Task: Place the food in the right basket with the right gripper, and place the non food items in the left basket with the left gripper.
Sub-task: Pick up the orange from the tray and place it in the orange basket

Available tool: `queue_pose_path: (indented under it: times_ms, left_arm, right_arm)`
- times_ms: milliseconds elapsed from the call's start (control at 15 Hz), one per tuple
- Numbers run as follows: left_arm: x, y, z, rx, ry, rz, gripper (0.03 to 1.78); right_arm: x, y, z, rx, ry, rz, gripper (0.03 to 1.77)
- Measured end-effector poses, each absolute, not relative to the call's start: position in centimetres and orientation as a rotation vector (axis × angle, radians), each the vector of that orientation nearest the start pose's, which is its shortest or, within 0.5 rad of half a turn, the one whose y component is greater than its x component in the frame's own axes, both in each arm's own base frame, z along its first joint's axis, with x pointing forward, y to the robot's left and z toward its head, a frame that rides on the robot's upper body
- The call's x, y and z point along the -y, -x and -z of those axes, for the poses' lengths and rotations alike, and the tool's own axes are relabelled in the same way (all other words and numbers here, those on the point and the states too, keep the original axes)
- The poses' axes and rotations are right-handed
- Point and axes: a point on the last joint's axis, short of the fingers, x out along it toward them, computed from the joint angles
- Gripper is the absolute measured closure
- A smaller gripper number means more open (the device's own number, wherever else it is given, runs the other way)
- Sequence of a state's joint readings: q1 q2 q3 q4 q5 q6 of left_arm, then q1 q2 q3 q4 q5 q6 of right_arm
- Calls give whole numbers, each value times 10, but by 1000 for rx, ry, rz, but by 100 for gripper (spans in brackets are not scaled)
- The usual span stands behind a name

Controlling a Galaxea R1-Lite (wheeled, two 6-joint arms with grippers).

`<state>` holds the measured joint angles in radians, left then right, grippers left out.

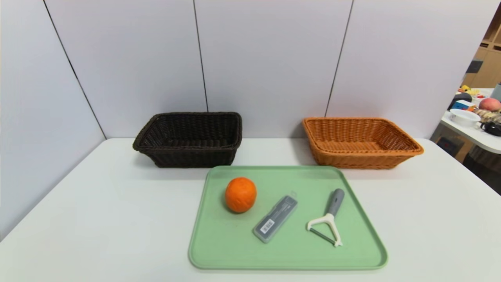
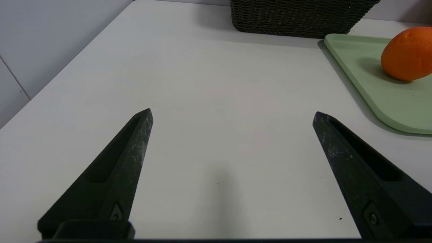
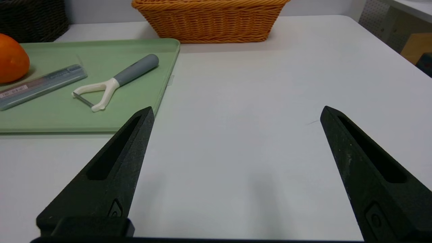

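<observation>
- Head view: we see nothing sorted yet. The orange (image 1: 240, 194), the case (image 1: 275, 218) and the peeler (image 1: 328, 219) all lie on the green tray (image 1: 219, 250), apart from one another. The dark basket (image 1: 188, 139) stands beyond the tray's far left corner and the tan basket (image 1: 360, 141) beyond its far right corner; both look empty. Neither arm shows here.
- Head view: we judge the orange to be the only food, so it is the right gripper's job, yet it sits at the tray's left end. We should bring that arm across above the case and peeler, not sweep through them, and come down over the fruit's widest part so it cannot roll.
- Left wrist view: the left gripper (image 2: 233, 114) hangs over bare table (image 2: 202, 84) beside the tray's left edge, fingers spread wide, nothing between them. We would keep it back while the right arm crosses, since the orange lies on its side.
- Right wrist view: the right gripper (image 3: 236, 113) hangs over bare table off the tray's right edge, fingers spread wide and empty. The peeler is its nearest item and the orange shows only at the far end of the tray, so we must reach past the non-food.
- Right wrist view: the case and peeler lie flat and low; we would have the left gripper pinch each across its narrow width.
</observation>
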<state>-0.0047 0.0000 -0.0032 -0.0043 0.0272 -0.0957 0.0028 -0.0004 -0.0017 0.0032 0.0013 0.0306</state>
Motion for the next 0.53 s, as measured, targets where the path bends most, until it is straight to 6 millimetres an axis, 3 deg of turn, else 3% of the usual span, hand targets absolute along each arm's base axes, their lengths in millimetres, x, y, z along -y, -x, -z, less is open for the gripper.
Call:
queue_pose_path:
  times_ms: [533]
  left_arm:
    - [-1, 23, -77, 8, 95, -22, 12]
  right_arm:
    - [0, 23, -76, -2, -31, -4, 10]
